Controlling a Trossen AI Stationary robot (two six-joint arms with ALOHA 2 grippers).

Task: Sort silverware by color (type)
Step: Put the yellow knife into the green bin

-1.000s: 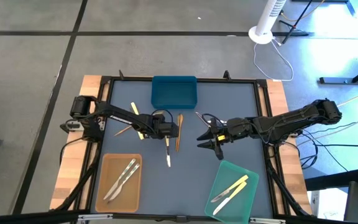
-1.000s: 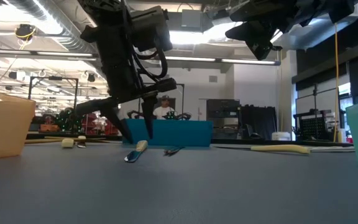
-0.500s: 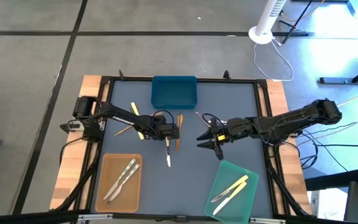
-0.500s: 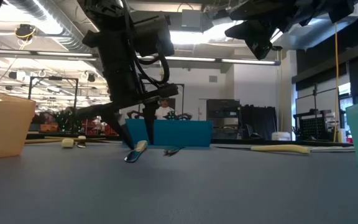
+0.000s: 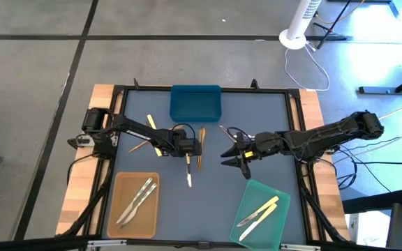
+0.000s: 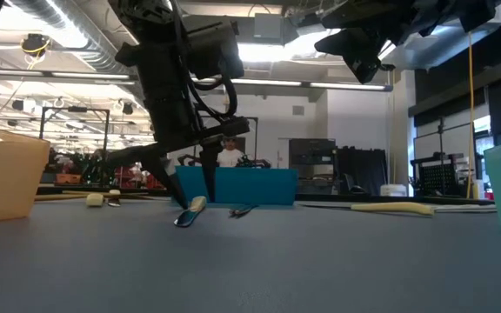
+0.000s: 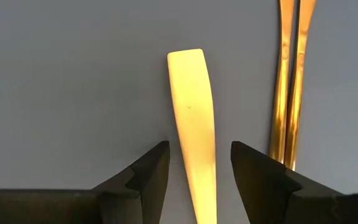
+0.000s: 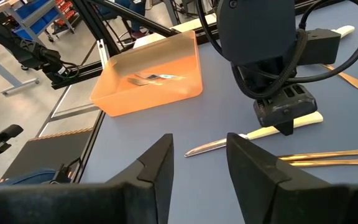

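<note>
Nearest the front edge: tan tray (image 5: pixel 135 202) with two silvery pieces inside, green tray (image 5: pixel 262 209) with two pale yellow ones.

Mid-table: left gripper (image 7: pixel 194 180) low over a yellow-handled utensil (image 7: pixel 192 124), jaws spread, one finger either side of the flat handle and apparently not yet pinching. Handle end toward the blue tray, silvery end (image 5: pixel 189 178) toward the front. Judged light, thin and stiff, smooth enough to slide or pivot if pinched near one end; best taken across the handle's width, about where the fingers already stand. Little height off the mat, so fingertips must reach right down to the surface.

Just beside it: two brown-orange utensils (image 7: pixel 289 81) lying side by side, close enough to be nudged on closing.

Right gripper (image 5: pixel 237 159) raised above the table near the centre, fingers (image 8: pixel 160 168) spread, holding nothing.

Farther: another yellow piece (image 5: pixel 151 123) and a brown one (image 5: pixel 137 147) by the left arm, possibly a thin one (image 5: pixel 225 130) near the right gripper. Blue tray (image 5: pixel 195 103) at the far edge.
</note>
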